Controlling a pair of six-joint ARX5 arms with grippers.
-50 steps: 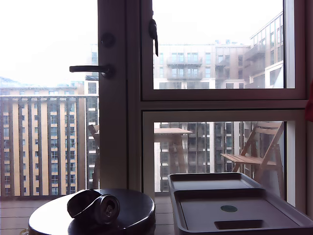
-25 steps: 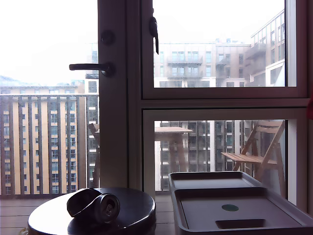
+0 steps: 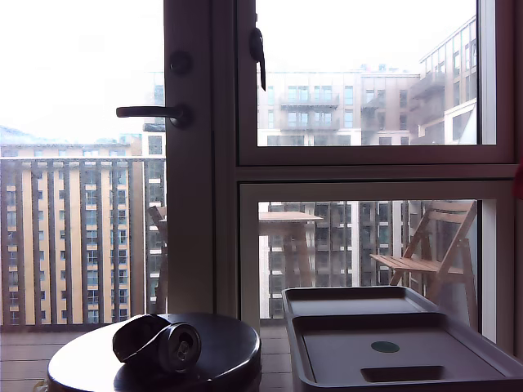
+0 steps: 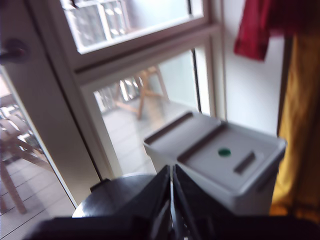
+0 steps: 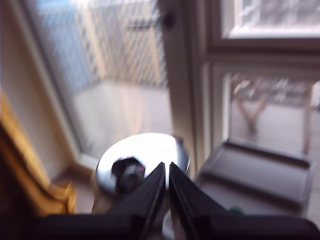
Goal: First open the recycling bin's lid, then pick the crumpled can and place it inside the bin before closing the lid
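Window and balcony door (image 3: 188, 163) fill the back of the exterior view; nothing of either arm shows there.

Recycling bin (image 3: 409, 343) sits at the exterior view's lower right, biggest task item. Lid (image 3: 392, 355) lies flat on top, closed, w/ the green dot (image 3: 385, 346) and slot handle (image 3: 396, 374) both showing. Same bin in the first wrist view (image 4: 220, 165), lid down (image 4: 227, 155).

Round dark surface (image 3: 221, 359) stands just beside the bin, toward the exterior view's left. Can (image 3: 159, 343) lies on its side on that surface, round shiny end facing the camera, apart from the bin. Second wrist view shows it blurred (image 5: 129, 172) on the glossy top (image 5: 150, 150).

My first tool (image 4: 172, 200): jaws pressed together, nothing between them, aimed toward the bin but well back from it. My second tool (image 5: 167, 192): jaws likewise clenched on nothing, pointing between the can and the bin, near neither.

Progress, as I judge it: 0 of 4 steps done. Lid not yet opened, can not picked, nothing in the bin, so closing is moot for now. Left to do: 1 lift lid by the slot handle, 2 grab can, 3 drop it in, 4 shut lid. Both tools would need to open before any grasp.
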